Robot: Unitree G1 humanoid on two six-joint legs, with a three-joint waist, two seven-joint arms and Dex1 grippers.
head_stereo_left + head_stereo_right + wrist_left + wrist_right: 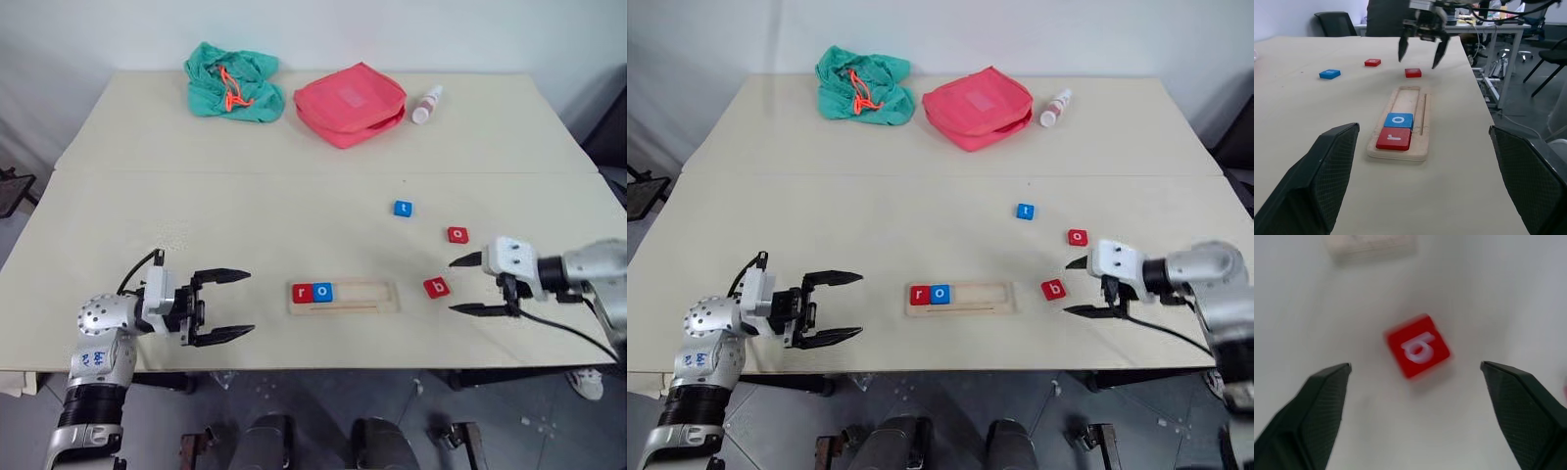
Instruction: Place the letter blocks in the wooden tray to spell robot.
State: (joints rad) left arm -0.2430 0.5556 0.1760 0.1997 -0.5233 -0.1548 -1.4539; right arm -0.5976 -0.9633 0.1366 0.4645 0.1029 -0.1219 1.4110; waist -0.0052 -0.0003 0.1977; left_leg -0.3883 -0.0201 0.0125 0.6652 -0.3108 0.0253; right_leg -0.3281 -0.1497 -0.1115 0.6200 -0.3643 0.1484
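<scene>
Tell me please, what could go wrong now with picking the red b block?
The red b block lies flat and turned askew between the open fingers of the right gripper, so they may push it instead of gripping it. It might slide toward the table edge nearby. The wooden tray lies loose and could shift during placing.

White lowercase letters on small square tiles: red "r" tile point(301, 292) and blue "o" tile point(322, 292) in the pale wooden tray point(377, 295); red "b" tile point(437, 288), red "o" tile point(458, 235), blue "t" tile point(403, 209) on the table.
</scene>
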